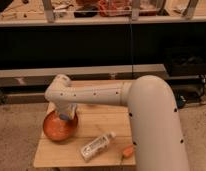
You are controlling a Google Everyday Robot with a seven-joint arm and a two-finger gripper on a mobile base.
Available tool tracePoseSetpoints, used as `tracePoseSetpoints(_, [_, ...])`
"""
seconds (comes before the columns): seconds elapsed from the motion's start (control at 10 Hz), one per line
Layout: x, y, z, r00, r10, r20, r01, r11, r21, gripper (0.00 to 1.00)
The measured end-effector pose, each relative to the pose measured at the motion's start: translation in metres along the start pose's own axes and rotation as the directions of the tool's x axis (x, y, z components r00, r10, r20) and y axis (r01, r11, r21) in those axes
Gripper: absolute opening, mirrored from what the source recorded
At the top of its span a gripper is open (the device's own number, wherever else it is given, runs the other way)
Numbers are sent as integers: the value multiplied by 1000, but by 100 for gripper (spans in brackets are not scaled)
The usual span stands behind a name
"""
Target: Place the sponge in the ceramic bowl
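Note:
The ceramic bowl [57,128], orange-brown and shallow, sits at the left end of the wooden table [103,117]. My gripper [66,114] hangs from the white arm directly over the inside of the bowl. A small blue patch, the sponge [63,116], shows at the gripper's lower end, just above the inside of the bowl. I cannot tell whether the sponge is held or resting against the bowl's wall. Most of the sponge is hidden by the gripper.
A clear plastic bottle [96,145] lies on its side near the table's front edge. A small orange object [127,151] lies at the front right, beside my arm's large white body [153,125]. Dark shelving stands behind the table.

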Motion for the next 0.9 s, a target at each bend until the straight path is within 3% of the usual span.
tracePoseSetpoints(0.9, [-2, 2, -2, 1000, -2, 6, 2, 1000, 9, 80])
